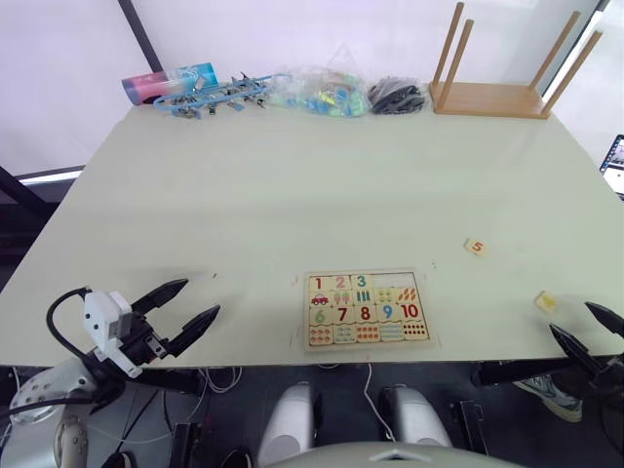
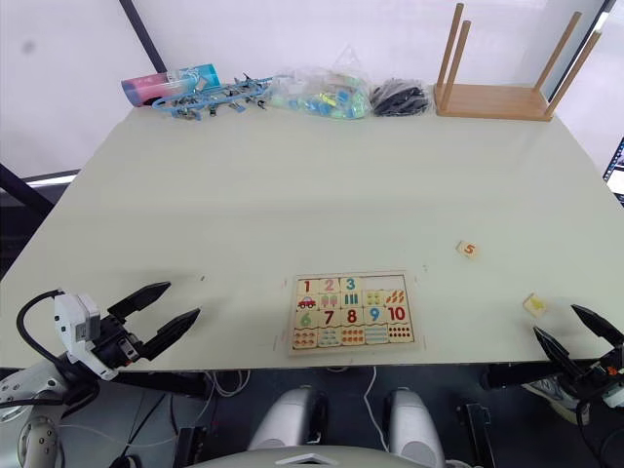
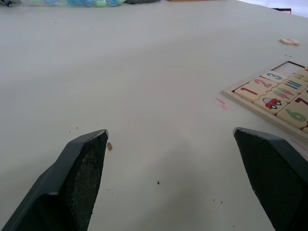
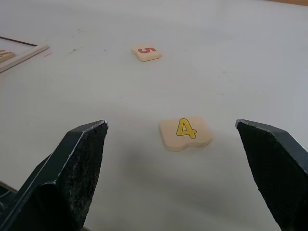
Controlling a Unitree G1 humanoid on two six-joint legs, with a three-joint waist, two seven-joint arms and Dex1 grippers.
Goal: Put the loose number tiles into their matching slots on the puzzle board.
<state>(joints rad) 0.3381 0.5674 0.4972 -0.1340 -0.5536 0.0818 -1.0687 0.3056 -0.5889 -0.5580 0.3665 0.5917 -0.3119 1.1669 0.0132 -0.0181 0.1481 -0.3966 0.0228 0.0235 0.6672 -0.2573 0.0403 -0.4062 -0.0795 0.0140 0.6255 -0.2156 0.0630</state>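
The puzzle board [image 1: 368, 310] lies near the table's front edge, in the middle. Tiles 1, 2 and 3 sit in its top row, and right of the 3 a bare slot [image 1: 386, 284] shows. Loose tile 5 [image 1: 475, 247] lies on the table to the board's right. Loose tile 4 [image 4: 185, 133], with a yellow numeral, lies flat further right, near the front edge. My right gripper [image 1: 570, 317] is open just short of tile 4, which lies between the lines of its fingers. My left gripper [image 1: 201, 297] is open and holds nothing, over the table left of the board.
Along the table's far edge lie a pink and blue tube [image 1: 166, 83], blue clips [image 1: 210, 97], a clear bag of coloured bits [image 1: 322, 93], a black bundle [image 1: 397, 97] and an upturned wooden stool [image 1: 492, 97]. Both grippers are near the front edge.
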